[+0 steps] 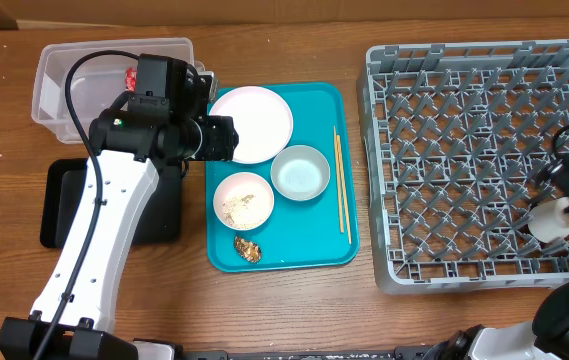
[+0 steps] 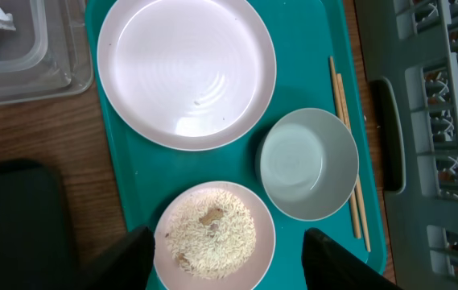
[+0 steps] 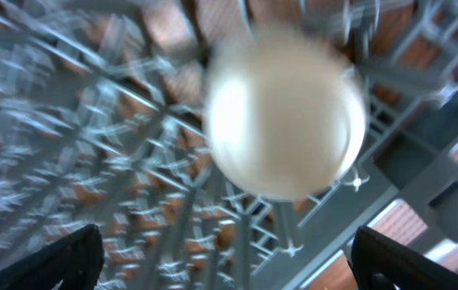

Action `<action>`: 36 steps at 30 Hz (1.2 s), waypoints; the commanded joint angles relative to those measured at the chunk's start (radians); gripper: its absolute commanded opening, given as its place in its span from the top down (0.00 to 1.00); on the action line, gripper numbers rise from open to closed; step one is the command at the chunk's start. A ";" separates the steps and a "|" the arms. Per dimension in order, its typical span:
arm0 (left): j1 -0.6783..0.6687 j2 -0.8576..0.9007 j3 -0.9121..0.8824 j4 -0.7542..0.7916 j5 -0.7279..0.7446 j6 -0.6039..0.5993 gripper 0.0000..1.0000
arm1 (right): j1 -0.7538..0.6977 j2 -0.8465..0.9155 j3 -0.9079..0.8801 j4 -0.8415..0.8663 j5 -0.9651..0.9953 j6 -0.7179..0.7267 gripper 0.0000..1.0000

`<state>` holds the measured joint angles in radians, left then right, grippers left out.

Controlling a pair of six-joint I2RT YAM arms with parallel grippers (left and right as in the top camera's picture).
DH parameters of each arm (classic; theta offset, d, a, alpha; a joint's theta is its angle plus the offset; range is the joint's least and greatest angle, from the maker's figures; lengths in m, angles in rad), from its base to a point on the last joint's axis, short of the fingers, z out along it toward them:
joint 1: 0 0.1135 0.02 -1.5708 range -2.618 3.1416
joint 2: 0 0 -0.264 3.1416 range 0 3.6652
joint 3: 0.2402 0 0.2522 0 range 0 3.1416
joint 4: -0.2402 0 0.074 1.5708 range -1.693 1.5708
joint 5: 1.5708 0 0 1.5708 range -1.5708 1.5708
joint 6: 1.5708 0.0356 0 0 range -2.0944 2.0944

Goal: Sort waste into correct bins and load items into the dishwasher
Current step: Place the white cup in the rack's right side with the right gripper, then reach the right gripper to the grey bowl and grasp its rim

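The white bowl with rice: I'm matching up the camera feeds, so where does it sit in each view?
Overhead: the white bowl is lower left on the teal tray, beside the grey-blue bowl.
Left wrist: bottom centre, partly cut off by the lower edge.
Right wrist: not in it.
Shared landmark: the grey dish rack, at the right edge of the left wrist view and filling the right wrist view.

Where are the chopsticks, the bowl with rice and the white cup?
chopsticks [image 1: 341,185], overhead view, middle of the sticks.
rice bowl [image 2: 266,229], left wrist view, right rim.
white cup [image 3: 285,121], right wrist view, its middle.
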<state>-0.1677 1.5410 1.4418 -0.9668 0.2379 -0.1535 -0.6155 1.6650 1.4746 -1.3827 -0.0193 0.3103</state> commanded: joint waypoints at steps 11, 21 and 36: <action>0.004 0.003 0.007 -0.002 -0.013 0.008 0.29 | 0.076 -0.058 0.304 -0.097 -0.457 -0.234 0.00; 0.031 0.002 0.007 -0.111 -0.234 -0.139 0.41 | 0.532 -0.051 0.303 0.013 -0.413 -0.234 0.00; 0.063 0.002 0.007 -0.143 -0.242 -0.138 0.30 | 1.022 0.211 0.303 0.149 -0.201 -0.043 0.05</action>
<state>-0.1047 1.5410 1.4418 -1.1084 0.0132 -0.2817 0.3737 1.8259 1.7725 -1.2381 -0.2546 0.2298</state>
